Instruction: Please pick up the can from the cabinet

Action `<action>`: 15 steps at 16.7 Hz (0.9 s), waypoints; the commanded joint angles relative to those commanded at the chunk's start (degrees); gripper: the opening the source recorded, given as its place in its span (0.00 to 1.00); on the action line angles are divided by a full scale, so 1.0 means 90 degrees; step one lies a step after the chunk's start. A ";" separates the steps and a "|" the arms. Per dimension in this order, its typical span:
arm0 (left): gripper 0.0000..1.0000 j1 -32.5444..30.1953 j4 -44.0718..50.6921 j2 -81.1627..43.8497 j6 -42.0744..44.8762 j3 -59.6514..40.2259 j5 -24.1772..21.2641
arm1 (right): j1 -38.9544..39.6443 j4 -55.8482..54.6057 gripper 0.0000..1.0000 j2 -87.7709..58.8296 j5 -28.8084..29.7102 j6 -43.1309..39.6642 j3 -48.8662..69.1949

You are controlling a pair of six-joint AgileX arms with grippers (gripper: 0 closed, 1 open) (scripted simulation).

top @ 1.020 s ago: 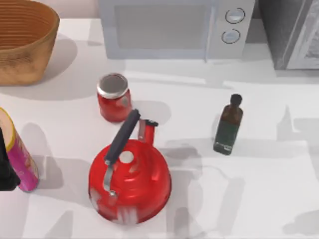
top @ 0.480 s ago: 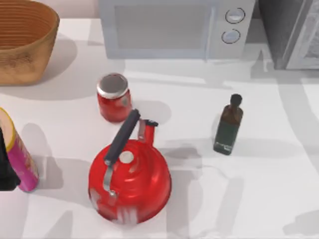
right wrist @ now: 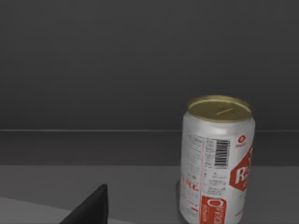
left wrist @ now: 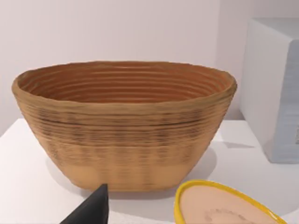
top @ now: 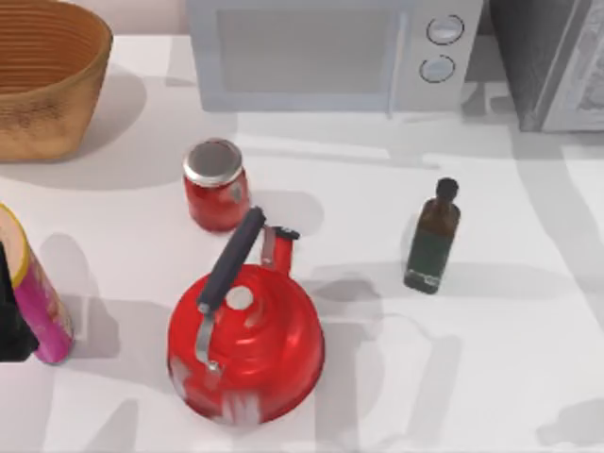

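Right gripper's fingertip [right wrist: 91, 207] faces the can [right wrist: 217, 161]; its opening cannot be judged. Approach stage: closing in and centring on the can comes next. Upright white-and-red can, gold lid, on the dark cabinet [right wrist: 117, 70] shelf. Left gripper [top: 11, 316] parked beside the pink-and-yellow canister [top: 36, 297].

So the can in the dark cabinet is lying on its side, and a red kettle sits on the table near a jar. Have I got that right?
Not quite. In the right wrist view the can stands upright on the dark cabinet floor, gold top facing up. The rest holds: the top view shows the red kettle on the table near the jar.
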State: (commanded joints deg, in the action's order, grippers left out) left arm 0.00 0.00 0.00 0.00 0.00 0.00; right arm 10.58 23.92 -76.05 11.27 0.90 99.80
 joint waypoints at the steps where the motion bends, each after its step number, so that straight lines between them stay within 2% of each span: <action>1: 1.00 0.0000 0.0000 0.0000 0.0000 0.0000 0.0000 | 0.0000 0.0000 1.00 0.0000 0.0000 0.0000 0.0000; 10: 1.00 0.0000 0.0000 0.0000 0.0000 0.0000 0.0000 | -0.0131 -0.0921 1.00 -0.0140 -0.0068 -0.0004 -0.0718; 15: 1.00 0.0000 0.0000 0.0000 0.0000 0.0000 0.0000 | -0.0112 -0.0950 1.00 -0.0146 -0.0069 -0.0004 -0.0725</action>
State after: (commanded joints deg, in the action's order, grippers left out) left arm 0.00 0.00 0.00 0.00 0.00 0.00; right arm 9.58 15.36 -77.36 10.65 0.87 93.27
